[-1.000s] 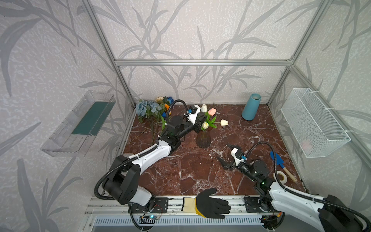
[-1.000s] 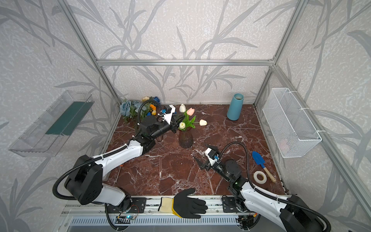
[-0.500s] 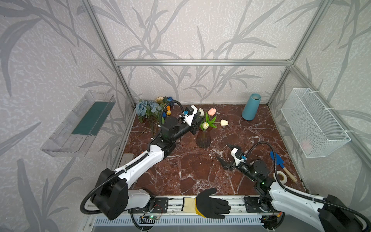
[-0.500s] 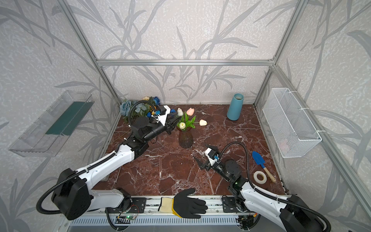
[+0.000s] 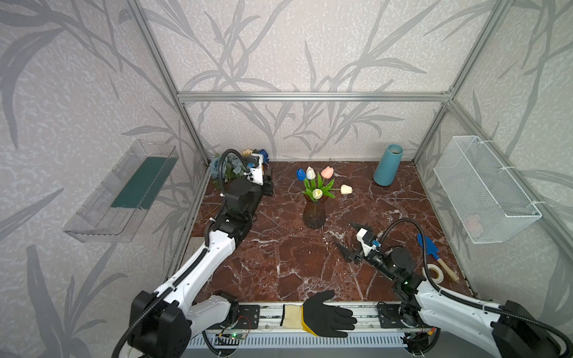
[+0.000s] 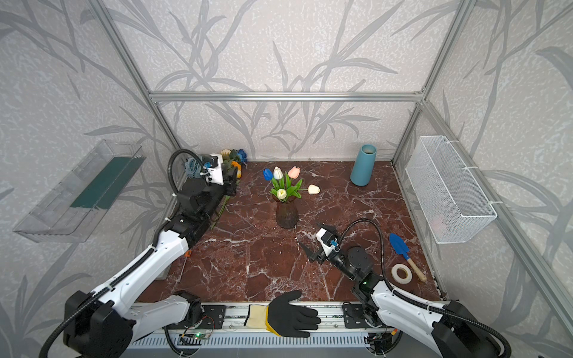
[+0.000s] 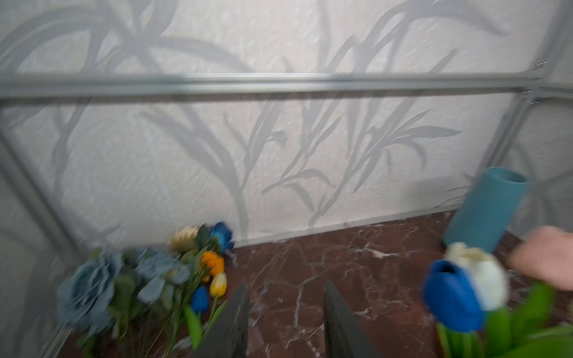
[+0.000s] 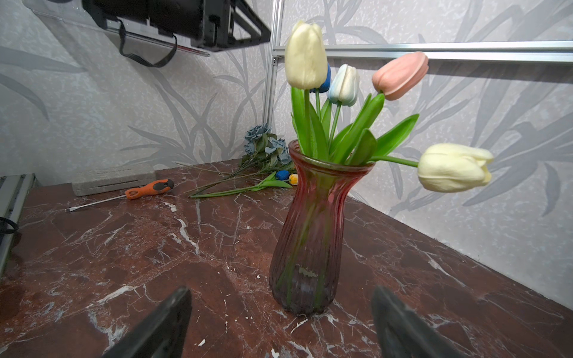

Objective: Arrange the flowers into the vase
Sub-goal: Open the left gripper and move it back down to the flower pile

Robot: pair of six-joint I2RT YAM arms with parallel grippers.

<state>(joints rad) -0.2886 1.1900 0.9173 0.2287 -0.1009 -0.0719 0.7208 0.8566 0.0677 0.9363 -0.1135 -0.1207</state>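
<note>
– Shelf (image 5: 124, 192) of clear plastic on the left wall. What lies below it?
– At the table's left edge there is a grey block (image 8: 113, 178) and an orange-handled screwdriver (image 8: 148, 187). Beyond them, in the far left corner, the loose flowers (image 5: 228, 165) lie flat on the marble: dusty-blue roses (image 7: 90, 288), a beige daisy (image 7: 184, 238), a dark-blue rose (image 7: 221, 235), an orange marigold (image 7: 213, 262), a yellow tulip (image 7: 218, 284) and a blue tulip (image 7: 200, 299).
– Is the left gripper on them?
– No. The left gripper (image 7: 285, 322) hangs just right of that bunch, jaws apart with only marble showing between them. In both top views its arm covers part of the bunch.
– And the vase?
– The vase (image 5: 313, 214), of reddish glass, stands upright mid-table. It holds five tulips (image 5: 316, 186): blue, white, pink and two cream, one cream head drooping to the right.
– The right side?
– The right gripper (image 8: 279, 328) sits low on the vase's near right and is aimed at it. Its jaws are spread wide and empty, with bare marble between them and the glass. A teal cylinder (image 5: 387, 165) stands far right. A blue trowel (image 5: 432, 251) and a tape roll (image 5: 434, 272) lie by the right wall, where a wire basket (image 5: 483, 189) hangs. A black glove (image 5: 325, 316) rests on the near rail.
</note>
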